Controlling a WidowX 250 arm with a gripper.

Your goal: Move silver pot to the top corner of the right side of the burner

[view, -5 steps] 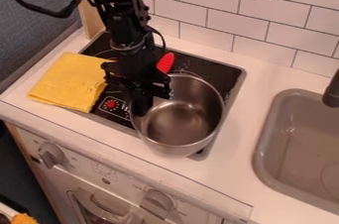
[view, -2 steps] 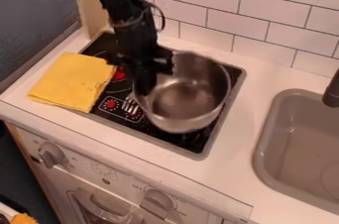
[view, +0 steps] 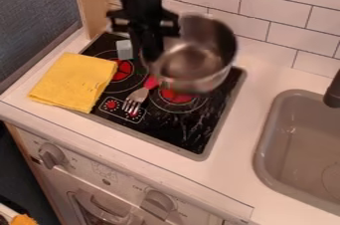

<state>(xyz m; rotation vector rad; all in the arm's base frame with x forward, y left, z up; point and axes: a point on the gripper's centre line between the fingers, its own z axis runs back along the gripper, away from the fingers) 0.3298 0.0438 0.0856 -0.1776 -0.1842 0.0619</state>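
The black gripper (view: 154,52) hangs over the back part of the stove, shut on the left side of the silver pot (view: 206,77). The pot is held upright or nearly so, over the back right of the black burner surface (view: 179,127), and appears raised above it. Its base covers part of the burner's back right area. A red ring mark shows just below the pot's near side.
A fork with a red handle (view: 136,98) lies on the stove left of the pot. Behind it stands a small grey block (view: 124,49). A folded yellow cloth (view: 73,82) covers the left edge. The tiled wall (view: 256,25) rises behind; the sink (view: 298,144) is at right.
The gripper and pot have moved up the view toward the back wall and slightly right. The fork, the grey block and the front of the stove have come into sight.
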